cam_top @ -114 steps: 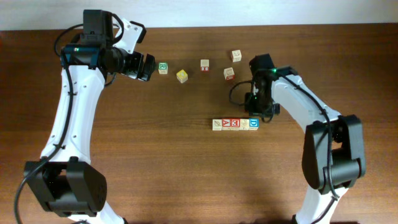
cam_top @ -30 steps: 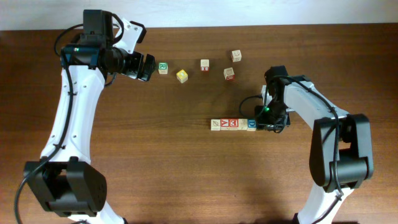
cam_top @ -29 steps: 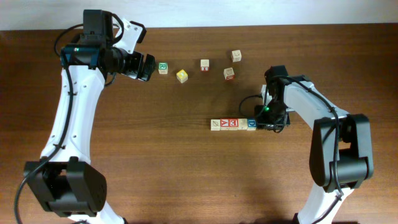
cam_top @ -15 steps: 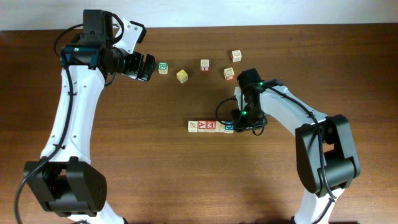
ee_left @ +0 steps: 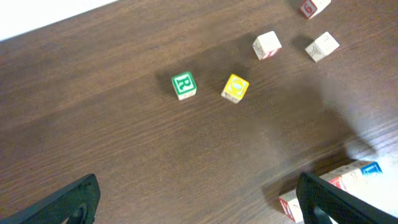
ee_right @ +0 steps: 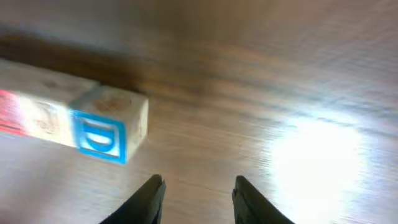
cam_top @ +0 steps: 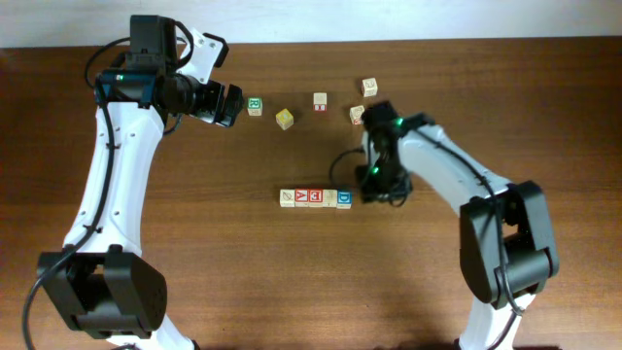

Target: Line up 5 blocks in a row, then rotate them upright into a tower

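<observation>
- Five blocks [cam_top: 316, 197] sit edge to edge in one straight row on the brown desk [cam_top: 194, 253]. In order they are pale, two with red print, pale, and a blue-lettered block [ee_right: 106, 127] at the end.
- The right pincer [ee_right: 199, 183] is just beside the row's blue end. Its jaws stand partly apart with only bare desk between them, and it does not touch the row.
- The left pincer [ee_left: 198, 186] hangs well apart from the row, beyond its pale end, with jaws spread wide and empty.
- A green-lettered cube [ee_left: 183, 84] and a yellow cube [ee_left: 235, 88] lie behind the row, on its pale-end side.
- Three loose cubes [cam_top: 320, 100] are scattered behind the row, nearer its blue end.
</observation>
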Controlling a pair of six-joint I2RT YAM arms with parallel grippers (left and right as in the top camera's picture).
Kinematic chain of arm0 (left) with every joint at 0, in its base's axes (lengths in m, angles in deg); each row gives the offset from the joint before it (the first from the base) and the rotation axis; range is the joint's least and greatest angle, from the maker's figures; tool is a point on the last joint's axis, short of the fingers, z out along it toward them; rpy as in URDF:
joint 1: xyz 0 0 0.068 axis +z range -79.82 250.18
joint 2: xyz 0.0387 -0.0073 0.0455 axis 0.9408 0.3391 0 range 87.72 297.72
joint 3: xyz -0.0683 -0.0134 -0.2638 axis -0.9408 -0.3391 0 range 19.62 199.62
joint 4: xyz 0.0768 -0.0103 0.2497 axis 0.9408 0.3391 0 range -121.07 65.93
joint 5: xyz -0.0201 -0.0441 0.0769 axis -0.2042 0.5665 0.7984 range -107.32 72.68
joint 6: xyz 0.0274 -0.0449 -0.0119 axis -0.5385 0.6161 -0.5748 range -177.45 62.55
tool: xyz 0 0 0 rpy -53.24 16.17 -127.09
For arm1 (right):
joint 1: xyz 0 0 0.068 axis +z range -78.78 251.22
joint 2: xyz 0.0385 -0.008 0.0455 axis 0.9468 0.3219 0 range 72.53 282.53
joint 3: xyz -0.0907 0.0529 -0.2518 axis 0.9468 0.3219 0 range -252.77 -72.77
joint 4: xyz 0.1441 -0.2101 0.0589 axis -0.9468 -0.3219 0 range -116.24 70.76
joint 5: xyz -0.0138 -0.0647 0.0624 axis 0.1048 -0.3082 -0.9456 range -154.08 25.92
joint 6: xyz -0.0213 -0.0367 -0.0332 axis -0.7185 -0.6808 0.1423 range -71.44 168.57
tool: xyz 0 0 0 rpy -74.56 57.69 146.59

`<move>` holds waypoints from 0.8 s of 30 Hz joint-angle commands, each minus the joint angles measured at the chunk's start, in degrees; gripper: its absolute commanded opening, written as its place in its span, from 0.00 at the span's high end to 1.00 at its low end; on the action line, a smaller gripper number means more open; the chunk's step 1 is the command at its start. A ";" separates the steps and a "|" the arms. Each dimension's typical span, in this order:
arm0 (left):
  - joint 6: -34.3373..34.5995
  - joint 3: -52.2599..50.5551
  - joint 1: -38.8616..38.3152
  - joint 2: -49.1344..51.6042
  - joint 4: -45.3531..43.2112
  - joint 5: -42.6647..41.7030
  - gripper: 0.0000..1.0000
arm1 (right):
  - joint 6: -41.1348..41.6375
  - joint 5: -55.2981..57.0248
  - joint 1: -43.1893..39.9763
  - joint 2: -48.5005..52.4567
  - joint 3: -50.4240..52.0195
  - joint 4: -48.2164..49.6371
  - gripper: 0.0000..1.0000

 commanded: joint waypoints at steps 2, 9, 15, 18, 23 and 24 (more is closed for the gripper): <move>0.39 0.98 0.11 0.61 0.04 -0.83 0.01 | -0.98 -0.37 -3.96 -1.68 -14.29 -9.64 0.63; 0.39 0.98 0.11 0.61 0.04 -0.83 0.01 | -2.58 -2.19 -5.18 -18.38 -27.58 -19.96 0.63; 6.82 0.98 0.09 0.61 3.69 -3.69 0.01 | -4.02 -1.75 -14.38 -31.65 -27.30 -29.88 0.63; 9.20 0.52 0.09 0.61 6.67 -11.96 0.01 | -7.58 -10.14 -15.19 -31.41 -21.84 -28.72 0.62; 17.22 -5.44 0.09 0.61 12.83 -11.72 0.50 | -7.02 -17.97 -15.19 -31.39 -2.99 -13.49 0.59; 19.21 -8.55 0.09 0.61 12.41 -11.43 0.57 | -4.57 -18.49 -15.19 -31.23 1.88 -8.46 0.59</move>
